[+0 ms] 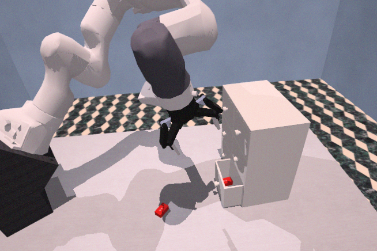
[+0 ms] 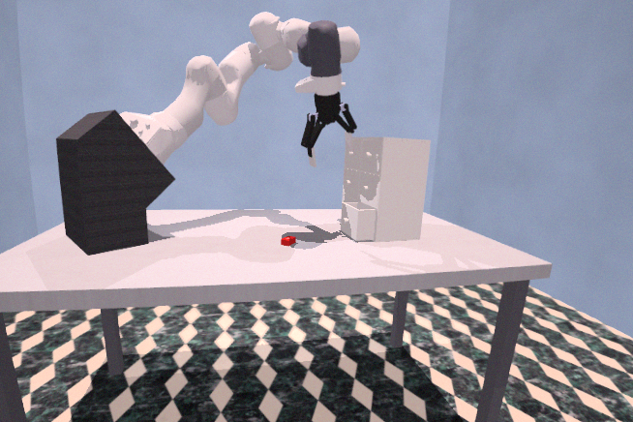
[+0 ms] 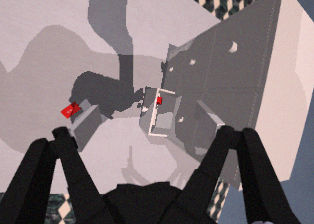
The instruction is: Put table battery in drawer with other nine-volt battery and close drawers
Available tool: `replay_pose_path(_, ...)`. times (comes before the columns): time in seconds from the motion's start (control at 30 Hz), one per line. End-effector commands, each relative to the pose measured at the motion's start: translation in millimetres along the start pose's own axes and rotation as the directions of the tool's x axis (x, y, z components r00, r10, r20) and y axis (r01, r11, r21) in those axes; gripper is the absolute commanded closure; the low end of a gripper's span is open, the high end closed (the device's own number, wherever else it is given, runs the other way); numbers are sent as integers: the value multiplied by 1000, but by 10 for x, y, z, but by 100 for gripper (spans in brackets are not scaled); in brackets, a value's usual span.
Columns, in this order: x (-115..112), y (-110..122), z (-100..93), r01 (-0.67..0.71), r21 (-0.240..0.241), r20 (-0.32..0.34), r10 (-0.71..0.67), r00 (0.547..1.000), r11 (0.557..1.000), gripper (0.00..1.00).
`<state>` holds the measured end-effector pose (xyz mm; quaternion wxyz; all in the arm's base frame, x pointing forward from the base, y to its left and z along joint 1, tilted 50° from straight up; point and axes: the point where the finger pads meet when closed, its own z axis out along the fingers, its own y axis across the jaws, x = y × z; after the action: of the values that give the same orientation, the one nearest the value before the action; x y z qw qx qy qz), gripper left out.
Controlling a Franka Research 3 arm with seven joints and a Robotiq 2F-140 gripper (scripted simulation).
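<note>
Your end effector (image 1: pixel 196 136) (image 2: pixel 330 147) (image 3: pixel 147 111) is wide open with nothing in it, and it hangs high over the tabletop (image 1: pixel 129 230) (image 2: pixel 257 278) (image 3: pixel 9 50). The loose red nine-volt battery (image 1: pixel 161 209) (image 2: pixel 287 241) (image 3: pixel 70 110) lies on the tabletop, well apart from the little chest (image 1: pixel 273 165) (image 2: pixel 402 189) (image 3: pixel 279 90). Look from that battery in the top view: you see the end effector at one o'clock, the open bottom drawer (image 1: pixel 232 196) (image 2: pixel 361 224) (image 3: pixel 154 117) between two and three o'clock, and the black stand (image 1: pixel 17 183) (image 2: pixel 104 189) between nine and ten o'clock. The other red nine-volt battery (image 1: pixel 227 181) (image 3: pixel 159 100) sits inside the open drawer. In the outside view you can't see it, because the drawer walls hide it. The drawer sticks out of the front of the chest, and you can see round knobs on the chest front above it. The chest stands upright. One finger of the end effector is near the top of the chest front, but you can't tell if they touch. In the wrist view, the loose battery is at nine o'clock from the middle, close to one finger in the picture. You still have to put it with its twin and push the drawer in.
</note>
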<state>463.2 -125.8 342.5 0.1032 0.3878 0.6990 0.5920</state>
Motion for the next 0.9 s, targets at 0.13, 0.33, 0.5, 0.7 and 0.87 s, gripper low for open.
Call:
replay_pose_path(0.13, -18, 72, 86, -322, -63, -11, 322, 947, 945, 0)
replay_pose_path(0.33, -57, 109, 161, -482, -120, -33, 482, 876, 868, 0)
replay_pose_path(0.5, -88, 139, 221, -598, -162, -58, 597, 800, 785, 0)
replay_pose_path(0.7, -111, 161, 266, -677, -191, -80, 676, 732, 711, 0)
replay_pose_path(0.87, -138, 187, 319, -758, -222, -109, 757, 644, 613, 0)
